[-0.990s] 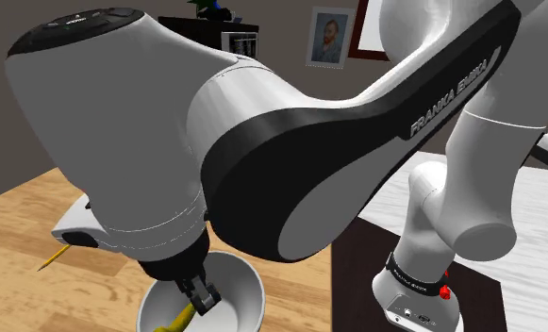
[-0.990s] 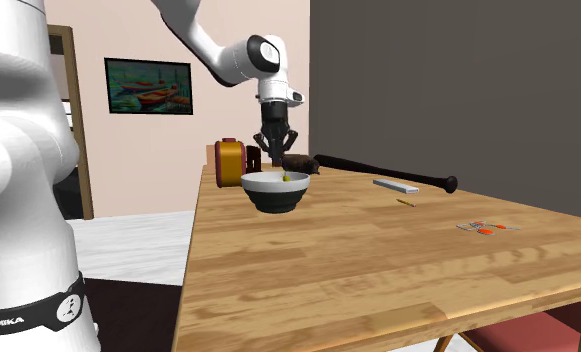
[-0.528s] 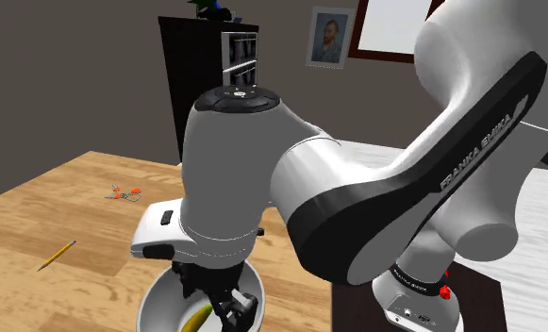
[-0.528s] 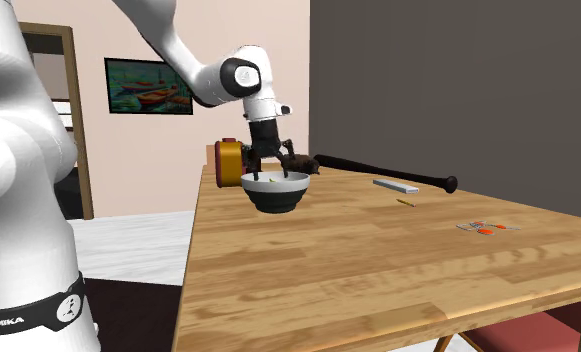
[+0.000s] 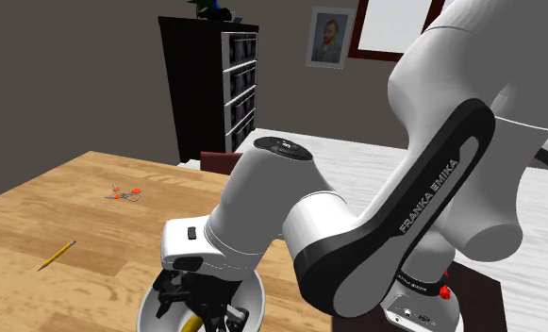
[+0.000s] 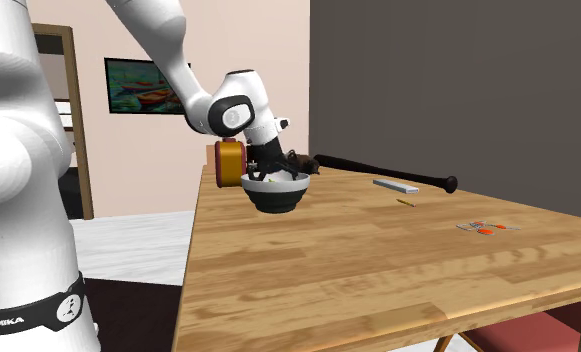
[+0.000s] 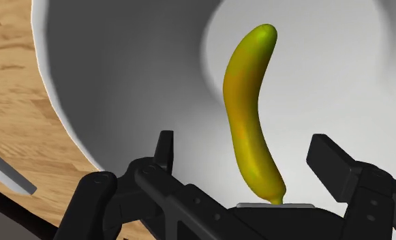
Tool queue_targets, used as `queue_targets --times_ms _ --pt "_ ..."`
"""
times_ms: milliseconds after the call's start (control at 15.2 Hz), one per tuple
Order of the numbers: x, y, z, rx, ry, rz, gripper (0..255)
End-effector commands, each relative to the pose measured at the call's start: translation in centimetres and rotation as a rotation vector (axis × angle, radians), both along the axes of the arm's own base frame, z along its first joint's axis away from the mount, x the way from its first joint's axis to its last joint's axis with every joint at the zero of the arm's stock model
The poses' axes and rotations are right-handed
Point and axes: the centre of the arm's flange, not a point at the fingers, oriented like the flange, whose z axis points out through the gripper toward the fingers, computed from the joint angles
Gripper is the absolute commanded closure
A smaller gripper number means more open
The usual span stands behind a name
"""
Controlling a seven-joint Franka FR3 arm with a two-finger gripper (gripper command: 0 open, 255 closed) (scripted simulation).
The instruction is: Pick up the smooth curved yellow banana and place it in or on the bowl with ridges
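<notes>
shoulder: bowl (image 5: 254, 298) cut by btm edge | banana (image 5: 192, 324) mostly behind hand (image 5: 202, 311) | 2nd ext: small orange bits (image 6: 484, 228) unidentifiable

Wooden table (image 6: 378, 265), bowl (image 6: 275, 194), pencil (image 5: 57, 255), black bat (image 6: 393, 172)

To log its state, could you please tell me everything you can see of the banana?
The banana is smooth, curved and yellow, with orange tints and a greenish far tip. It lies whole inside the white bowl. The gripper is open: its fingers stand either side of the banana's near end without touching it.
</notes>
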Motion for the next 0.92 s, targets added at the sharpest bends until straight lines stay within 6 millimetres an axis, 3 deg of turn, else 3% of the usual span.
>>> queue_targets --times_ms 0,462,528,858 --pt "0.14 0.41 -0.70 0.002 -0.002 0.001 0" --pt "0.14 0.41 -0.70 0.002 -0.002 0.001 0" --pt "0.14 0.41 -0.70 0.002 -0.002 0.001 255" --pt "0.12 0.43 -0.73 0.002 -0.001 0.001 255"
